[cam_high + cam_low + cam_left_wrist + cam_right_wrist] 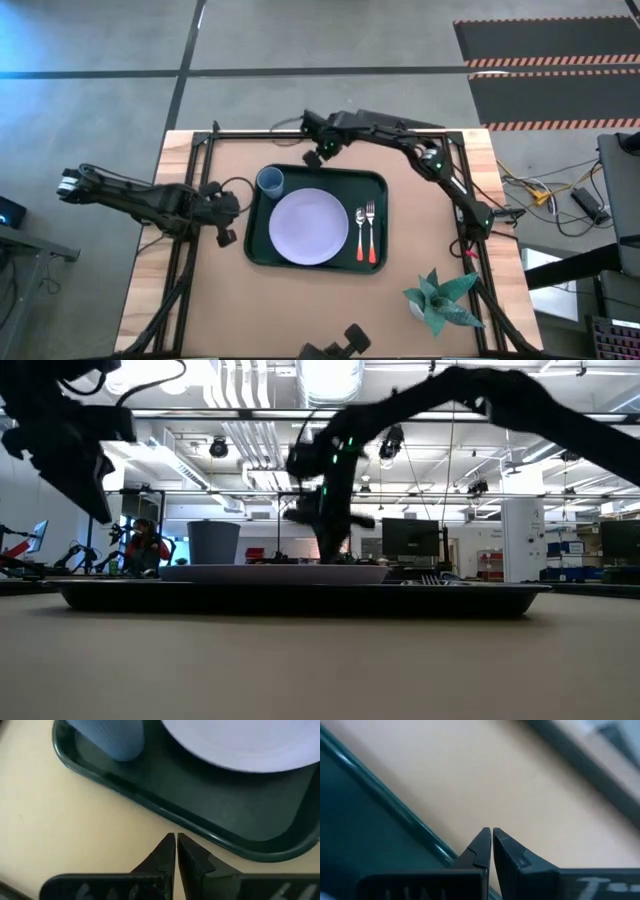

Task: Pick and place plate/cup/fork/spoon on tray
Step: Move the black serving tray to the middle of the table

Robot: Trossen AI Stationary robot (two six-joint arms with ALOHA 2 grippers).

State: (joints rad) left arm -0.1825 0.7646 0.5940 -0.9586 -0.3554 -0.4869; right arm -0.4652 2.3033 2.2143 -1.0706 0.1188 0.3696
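Observation:
The dark green tray [255, 215] lies mid-table. On it rest the pale lavender plate [308, 226], the blue cup [270, 181] upright at its far left corner, and the spoon [361, 236] and fork [371, 236] side by side at its right, orange-red handles toward the near edge. My left gripper [226, 222] is shut and empty just off the tray's left rim [165, 815]; the cup [112, 740] and plate [240, 742] show beyond. My right gripper [313, 156] is shut and empty above the tray's far rim [395, 812].
A small potted plant [440, 298] stands near the table's near right corner. A dark frame [200, 150] runs around the brown mat's edges. Bare mat lies near of the tray. Cables hang off the table's right side [540, 190].

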